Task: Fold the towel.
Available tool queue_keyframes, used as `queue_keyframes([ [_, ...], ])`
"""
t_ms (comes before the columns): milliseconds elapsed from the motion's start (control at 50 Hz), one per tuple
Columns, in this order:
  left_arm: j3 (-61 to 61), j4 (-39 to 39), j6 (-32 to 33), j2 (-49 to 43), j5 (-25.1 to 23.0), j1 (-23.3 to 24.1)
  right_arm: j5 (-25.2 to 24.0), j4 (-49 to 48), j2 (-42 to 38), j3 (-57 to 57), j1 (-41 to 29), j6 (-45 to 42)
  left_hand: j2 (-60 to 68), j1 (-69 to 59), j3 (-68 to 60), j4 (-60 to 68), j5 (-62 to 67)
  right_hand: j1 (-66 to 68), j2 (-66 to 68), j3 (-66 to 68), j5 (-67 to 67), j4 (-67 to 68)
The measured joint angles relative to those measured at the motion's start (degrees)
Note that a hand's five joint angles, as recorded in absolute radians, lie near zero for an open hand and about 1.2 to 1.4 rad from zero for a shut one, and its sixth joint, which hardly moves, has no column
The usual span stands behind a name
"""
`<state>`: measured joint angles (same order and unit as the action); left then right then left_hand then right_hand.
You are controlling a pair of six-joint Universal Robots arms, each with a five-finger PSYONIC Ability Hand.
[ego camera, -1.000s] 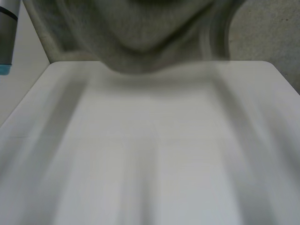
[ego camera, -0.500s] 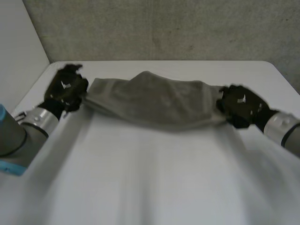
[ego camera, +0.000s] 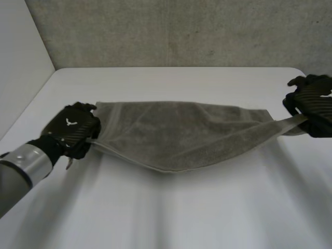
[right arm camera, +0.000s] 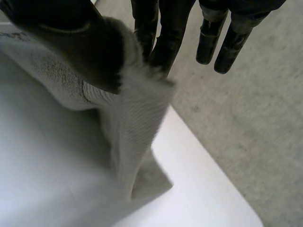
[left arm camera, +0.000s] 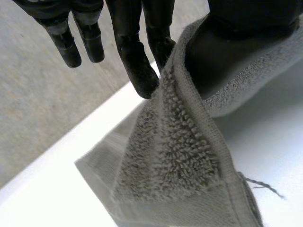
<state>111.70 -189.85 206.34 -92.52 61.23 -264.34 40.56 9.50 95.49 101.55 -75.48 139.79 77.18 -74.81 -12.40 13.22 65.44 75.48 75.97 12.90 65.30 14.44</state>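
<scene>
Fingers [left arm camera: 137, 71] and thumb of the left hand [ego camera: 72, 132] pinch one corner of the towel [ego camera: 181, 135], and the right hand [ego camera: 311, 104] pinches the opposite end between its own fingers [right arm camera: 161, 42] and thumb. Half a second ago the cloth hung bunched between the hands; now they have drawn wider apart and it stretches from one set of fingers to the other, its middle sagging toward the counter [ego camera: 171, 212]. Judging by that, the shake-out is done and laying it flat for the first fold comes next.
</scene>
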Motion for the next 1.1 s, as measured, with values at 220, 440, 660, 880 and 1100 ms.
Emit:
queue_keyframes([
  [220, 0.5, 5.8, -3.2, 13.2, -0.1, -3.7, -9.1, 2.7, 5.7, 1.2, 7.4, -0.6, 0.0, 0.0, 0.0, 0.0, 0.0, 0.0, 0.0, 0.0, 0.0, 0.0],
  [440, -13.4, 5.9, -5.5, -6.9, 0.8, -2.9, 5.7, 1.4, -16.0, -10.9, -5.7, -7.0, 0.0, 0.0, 0.0, 0.0, 0.0, 0.0, 0.0, 0.0, 0.0, 0.0],
  [660, -33.4, 5.8, -5.3, -30.4, 5.5, 2.3, 19.8, 2.6, -32.5, -24.5, -15.0, -9.2, 0.0, 0.0, 0.0, 0.0, 0.0, 0.0, 0.0, 0.0, 0.0, 0.0],
  [880, -43.2, 2.2, -3.2, -43.3, 9.5, 5.0, 28.5, -7.0, -42.8, -32.8, -18.5, -0.4, 0.0, 0.0, 0.0, 0.0, 0.0, 0.0, 0.0, 0.0, 0.0, 0.0],
  [1100, -45.2, -2.1, 0.4, -46.0, 10.5, 6.0, 32.0, -8.0, -51.6, -40.0, -21.1, -0.1, 0.0, 0.0, 0.0, 0.0, 0.0, 0.0, 0.0, 0.0, 0.0, 0.0],
])
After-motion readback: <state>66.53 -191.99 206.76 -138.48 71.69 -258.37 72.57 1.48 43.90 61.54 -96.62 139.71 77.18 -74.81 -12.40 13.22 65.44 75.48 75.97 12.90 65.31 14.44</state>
